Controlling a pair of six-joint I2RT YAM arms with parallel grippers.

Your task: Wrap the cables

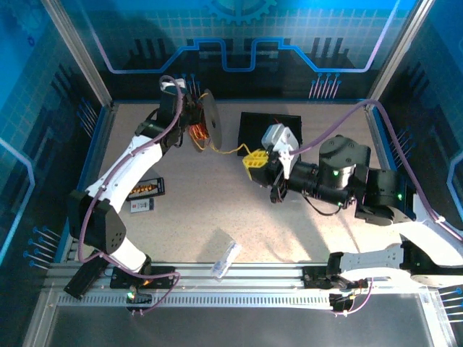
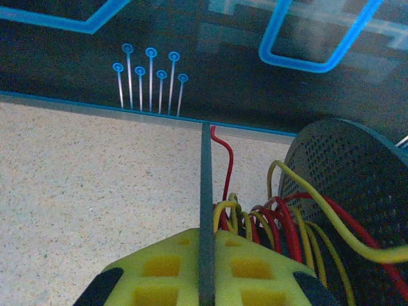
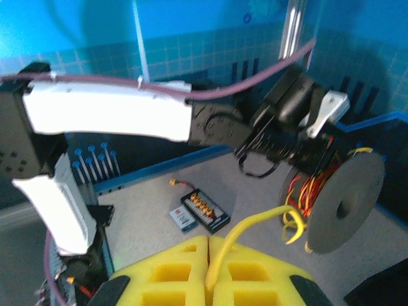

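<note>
Blue walls (image 1: 289, 29) stand around the speckled worktop (image 1: 195, 217). The left gripper (image 2: 206, 255) squeezes one thin disc of the black spool (image 2: 363, 166), and the right gripper (image 3: 209, 258) pinches a yellow cable (image 3: 245, 226).

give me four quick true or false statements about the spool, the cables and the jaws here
1. The right jaws are shut on a yellow cable. True.
2. The spool lies flat. False: its discs stand upright.
3. The spool carries red and yellow cables. True.
4. The left jaws are open and empty. False: they are shut on the edge of one spool disc.
</note>
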